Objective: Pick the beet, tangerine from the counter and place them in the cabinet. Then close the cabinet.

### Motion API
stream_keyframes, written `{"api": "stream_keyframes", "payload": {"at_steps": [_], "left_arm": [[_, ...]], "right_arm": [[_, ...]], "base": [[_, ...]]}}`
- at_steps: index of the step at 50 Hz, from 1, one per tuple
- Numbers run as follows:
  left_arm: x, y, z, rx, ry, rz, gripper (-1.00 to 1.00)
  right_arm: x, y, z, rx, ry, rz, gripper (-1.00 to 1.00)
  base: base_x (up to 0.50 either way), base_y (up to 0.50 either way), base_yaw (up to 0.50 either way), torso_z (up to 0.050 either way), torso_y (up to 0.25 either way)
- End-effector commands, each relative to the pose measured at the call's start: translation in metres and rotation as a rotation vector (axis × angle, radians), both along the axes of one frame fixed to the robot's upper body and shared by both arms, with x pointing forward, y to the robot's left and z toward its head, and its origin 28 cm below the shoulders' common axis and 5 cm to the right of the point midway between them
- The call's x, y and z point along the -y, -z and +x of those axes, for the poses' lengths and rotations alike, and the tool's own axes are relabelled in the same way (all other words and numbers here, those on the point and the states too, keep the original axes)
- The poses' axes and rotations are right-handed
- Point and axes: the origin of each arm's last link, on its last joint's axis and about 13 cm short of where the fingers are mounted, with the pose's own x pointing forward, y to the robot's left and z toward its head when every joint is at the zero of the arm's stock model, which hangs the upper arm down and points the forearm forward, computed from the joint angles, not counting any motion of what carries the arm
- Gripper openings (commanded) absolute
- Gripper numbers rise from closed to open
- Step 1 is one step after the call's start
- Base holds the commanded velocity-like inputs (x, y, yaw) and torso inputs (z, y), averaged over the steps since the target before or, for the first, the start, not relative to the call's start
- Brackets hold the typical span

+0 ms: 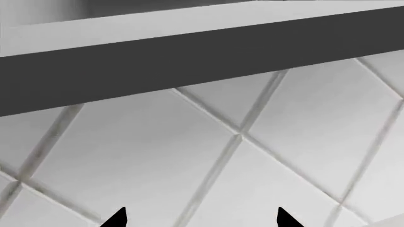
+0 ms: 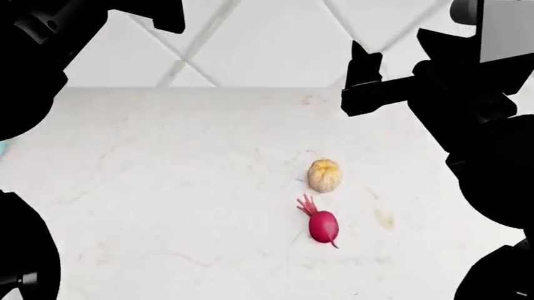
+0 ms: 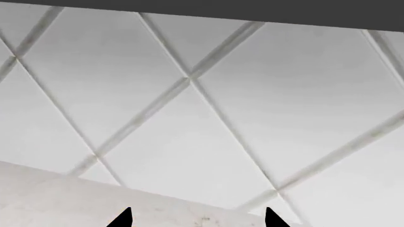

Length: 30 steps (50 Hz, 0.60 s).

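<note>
Currently beet [image 2: 323, 225] and tangerine [image 2: 324, 175] lie close together, lower centre of counter [image 2: 167, 187]; both pincers empty, tips apart. Risk: grabbing one nudges other rolling.

Both wrist views show only the fingertips [image 1: 120, 218] of the left gripper [image 1: 200, 220] and the tips of the right gripper [image 3: 198, 218]; rest cut off at pic edge. Head view: both arms mostly cropped, black, no detail. Counter [image 2: 167, 187] runs off frame, partly behind arms. Cabinet interior can't be seen.
</note>
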Motion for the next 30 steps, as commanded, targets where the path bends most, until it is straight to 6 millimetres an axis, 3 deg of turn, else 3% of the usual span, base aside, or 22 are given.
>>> {"api": "stream_keyframes", "payload": {"at_steps": [1,30], "left_arm": [[0.0034,-0.0036,0.0018,-0.002,0.015,0.017,1.00],[0.0079,-0.0050,0.0030,-0.011,0.038,0.050,1.00]], "right_arm": [[0.0018,-0.0009,0.0003,-0.016,0.015,0.017,1.00],[0.0023,-0.0012,-0.0005,-0.038,0.014,-0.048,1.00]], "base": [[0.42,-0.43,0.00,0.000,0.000],[0.13,-0.01,0.00,0.000,0.000]]}}
